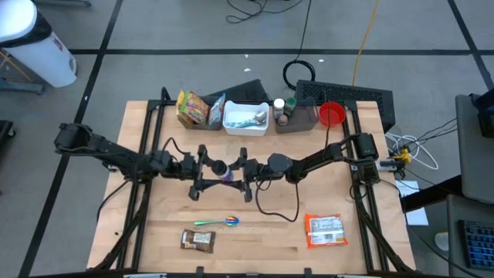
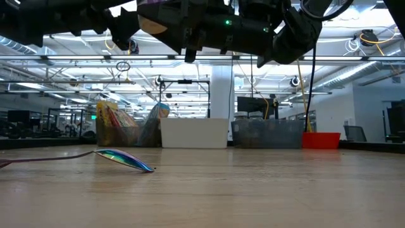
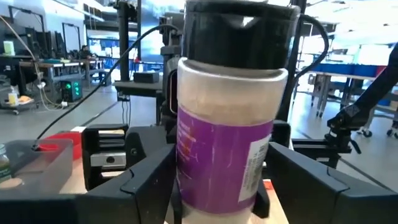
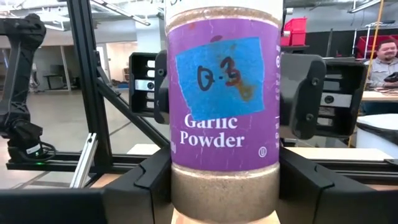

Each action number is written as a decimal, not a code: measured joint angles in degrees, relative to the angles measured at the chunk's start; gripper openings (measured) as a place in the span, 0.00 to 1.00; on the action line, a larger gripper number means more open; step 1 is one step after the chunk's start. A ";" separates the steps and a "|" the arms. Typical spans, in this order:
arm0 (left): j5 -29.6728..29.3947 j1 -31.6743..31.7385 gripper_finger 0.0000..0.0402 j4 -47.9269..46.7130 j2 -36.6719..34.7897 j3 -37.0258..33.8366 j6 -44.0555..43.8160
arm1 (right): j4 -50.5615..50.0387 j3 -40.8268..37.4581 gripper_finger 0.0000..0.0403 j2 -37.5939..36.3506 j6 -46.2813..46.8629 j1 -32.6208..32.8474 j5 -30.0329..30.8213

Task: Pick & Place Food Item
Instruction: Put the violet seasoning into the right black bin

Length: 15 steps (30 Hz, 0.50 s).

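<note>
A garlic powder jar with a purple label and a black lid hangs upright above the middle of the table. From above it shows as a dark lid between the two arms. My right gripper comes from the table's right and is shut on the jar. My left gripper comes from the table's left, and its fingers stand on either side of the jar's lower half. The jar's foot is hidden in the left wrist view. My right gripper pinches the jar's lower part, just below the label, between its two fingers. The fingers come nearly level from the table's right. The jar stands upright, lifted clear of the table. My left gripper's fingers lie close against the jar's sides; I cannot tell whether they touch.
Near the front edge lie an iridescent spoon, a brown snack bar and an orange packet. At the back stand snack bags, a white bin, a grey bin and a red cup.
</note>
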 joint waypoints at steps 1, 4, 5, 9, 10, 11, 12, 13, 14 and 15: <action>-0.02 0.02 0.63 -0.04 0.34 0.38 0.00 | 0.00 0.00 0.48 0.00 0.00 0.00 0.04; -0.10 0.02 0.63 0.09 1.66 1.78 0.37 | 0.04 0.00 0.48 0.00 0.00 0.00 0.00; -0.07 0.02 0.63 -0.07 1.99 2.19 0.81 | 0.03 0.00 0.48 0.00 0.00 0.00 0.00; 0.05 0.02 0.65 -0.45 3.41 4.07 1.93 | 0.02 0.00 0.48 0.00 0.00 0.00 -0.03; 0.05 0.02 0.66 -0.72 3.67 4.28 1.98 | -0.02 0.00 0.48 0.00 0.00 0.00 -0.05; 0.07 0.02 0.66 -0.72 3.93 4.39 1.99 | -0.07 0.00 0.48 0.00 0.00 0.00 -0.05; 0.05 0.02 0.65 -0.72 4.15 4.40 2.00 | -0.09 0.00 0.48 0.00 0.00 0.00 -0.05; 0.05 0.02 0.65 -0.73 4.38 4.40 2.01 | -0.11 0.00 0.48 0.00 0.00 0.00 -0.05; 0.05 0.02 0.64 -0.77 4.49 4.40 2.08 | -0.19 0.00 0.48 0.00 0.00 0.00 -0.05; 0.07 0.02 0.63 -0.91 4.49 4.40 2.26 | -0.33 0.00 0.48 0.00 0.00 0.00 -0.05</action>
